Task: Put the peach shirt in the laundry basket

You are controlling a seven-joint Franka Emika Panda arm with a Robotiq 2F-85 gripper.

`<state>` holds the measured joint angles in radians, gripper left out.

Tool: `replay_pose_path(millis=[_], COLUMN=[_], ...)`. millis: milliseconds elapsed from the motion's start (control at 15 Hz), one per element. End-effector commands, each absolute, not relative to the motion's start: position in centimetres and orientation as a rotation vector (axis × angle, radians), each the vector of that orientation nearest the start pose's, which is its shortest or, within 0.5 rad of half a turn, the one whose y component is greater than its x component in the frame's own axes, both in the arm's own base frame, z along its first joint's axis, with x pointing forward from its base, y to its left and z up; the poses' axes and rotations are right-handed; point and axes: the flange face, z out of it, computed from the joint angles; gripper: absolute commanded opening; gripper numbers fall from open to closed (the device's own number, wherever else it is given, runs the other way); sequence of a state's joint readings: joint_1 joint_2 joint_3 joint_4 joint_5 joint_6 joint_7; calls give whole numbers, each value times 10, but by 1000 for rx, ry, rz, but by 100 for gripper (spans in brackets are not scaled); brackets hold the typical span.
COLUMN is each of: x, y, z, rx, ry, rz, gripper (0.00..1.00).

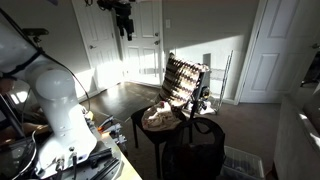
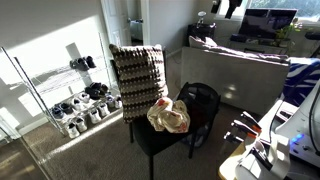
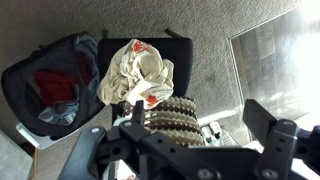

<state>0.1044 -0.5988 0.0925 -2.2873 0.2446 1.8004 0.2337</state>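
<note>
The task is judged to be barely begun. The peach shirt (image 2: 168, 116) is seen lying crumpled on the seat of a dark chair (image 2: 150, 140), just in front of the patterned chair back (image 2: 137, 72). It has not been lifted and nothing is touching it. In the wrist view the shirt is shown from above as a pale heap with red patches, resting on the left part of the seat.

The gripper (image 1: 122, 18) is held high in an exterior view, above and to the left of the chair and well apart from it. In the wrist view its fingers (image 3: 275, 140) are seen spread wide, with nothing between them.

The laundry basket (image 2: 203, 100) is placed just beside the chair, on its right in an exterior view. In the wrist view it appears at the left of the seat, and red and grey cloth can be made out inside it.

Nothing of the task can be counted as done. The gripper has yet to be lowered onto the shirt and closed on a fold. The shirt must then be raised, carried the short way sideways and released over the basket.
</note>
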Motion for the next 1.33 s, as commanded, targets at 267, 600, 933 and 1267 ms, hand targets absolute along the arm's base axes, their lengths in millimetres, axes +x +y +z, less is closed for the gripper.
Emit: replay_pose_path(millis=[267, 600, 933, 1267], x=[369, 373, 376, 379], y=[101, 101, 98, 93], z=[582, 579, 570, 565], rx=[-2929, -2974, -3096, -3167], ry=[136, 70, -219, -499], rz=[-101, -103, -70, -103], gripper=[100, 100, 100, 100])
